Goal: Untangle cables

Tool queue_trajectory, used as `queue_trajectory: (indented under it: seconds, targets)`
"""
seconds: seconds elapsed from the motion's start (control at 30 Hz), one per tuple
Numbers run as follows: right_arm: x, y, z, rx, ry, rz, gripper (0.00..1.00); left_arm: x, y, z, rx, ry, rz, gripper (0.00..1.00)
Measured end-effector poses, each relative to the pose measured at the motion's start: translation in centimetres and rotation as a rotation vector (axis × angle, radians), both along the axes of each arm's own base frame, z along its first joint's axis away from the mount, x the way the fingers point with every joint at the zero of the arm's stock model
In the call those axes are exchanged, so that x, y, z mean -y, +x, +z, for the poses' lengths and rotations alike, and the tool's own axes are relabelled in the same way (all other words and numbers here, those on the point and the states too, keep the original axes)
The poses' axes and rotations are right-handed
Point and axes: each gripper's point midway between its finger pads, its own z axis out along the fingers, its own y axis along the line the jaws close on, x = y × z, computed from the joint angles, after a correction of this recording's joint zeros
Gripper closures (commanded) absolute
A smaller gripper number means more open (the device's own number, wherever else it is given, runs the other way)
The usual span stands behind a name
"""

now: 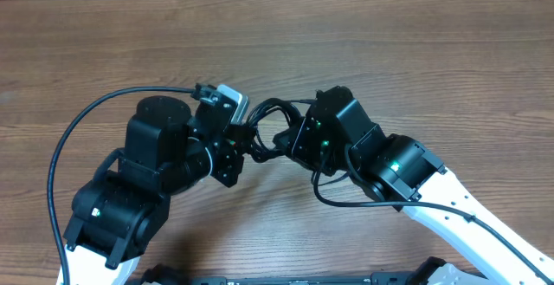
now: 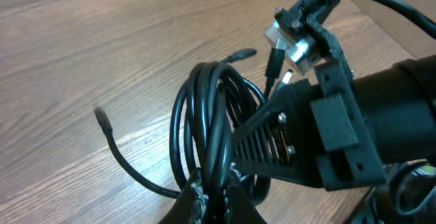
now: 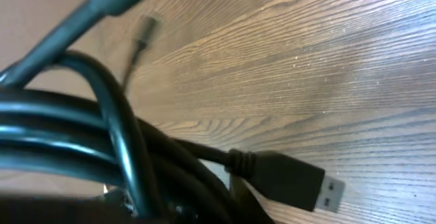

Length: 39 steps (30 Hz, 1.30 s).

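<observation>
From overhead, the two arms meet at the middle of the wooden counter (image 1: 363,34). The cables (image 1: 270,110) sit as a small black coil between the left hand (image 1: 241,142) and the right hand (image 1: 286,139), with loops rising just above both. Each hand touches the bundle from its own side.

In the left wrist view, the cables (image 2: 211,115) stand as an upright oval coil of several strands. The left hand (image 2: 214,203) is clenched at its lower end, the fingers (image 2: 193,200) shut against the strands. One loose end (image 2: 101,115) curves out to the left over the counter (image 2: 102,40), and another small plug (image 2: 242,55) pokes from the top of the coil. The right hand's ribbed finger (image 2: 262,139) lies against the right side of the coil, with strands passing behind it. Whether that hand is clamped or released cannot be told from here.

The right wrist view is very close and partly blurred. The cables (image 3: 82,135) fill the lower left as thick dark strands. A black USB plug (image 3: 293,180) sticks out to the right with its metal tip over the counter (image 3: 327,60). A small blurred plug (image 3: 146,25) hangs farther back. The right hand's own fingers are not clear here, so its grip stays uncertain.
</observation>
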Motion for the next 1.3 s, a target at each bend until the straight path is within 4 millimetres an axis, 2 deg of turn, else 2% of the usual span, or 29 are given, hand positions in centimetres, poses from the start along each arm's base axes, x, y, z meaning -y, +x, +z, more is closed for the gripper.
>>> queue_trajectory:
  seconds: [0.23,0.47,0.8,1.07,1.3]
  targets:
    - [1.0,0.2,-0.8,0.012,-0.070,-0.044,0.87,0.0,-0.6,-0.5,-0.033,0.004,-0.012,0.96]
    - [3.4,0.8,-2.0,0.037,-0.198,-0.125,0.88,0.1,-1.0,-1.0,-0.058,0.014,-0.018,0.96]
    - [5.0,2.3,-1.6,0.155,-0.304,-0.179,0.89,0.1,-0.8,-1.4,-0.070,0.022,-0.015,0.96]
    - [6.3,3.4,-1.1,0.297,-0.457,-0.106,0.86,-0.1,-0.9,-1.8,-0.079,0.040,-0.006,0.96]
    - [7.6,4.1,-0.7,0.426,-0.633,0.015,0.77,-0.1,-0.8,-1.8,-0.079,0.041,-0.005,0.96]
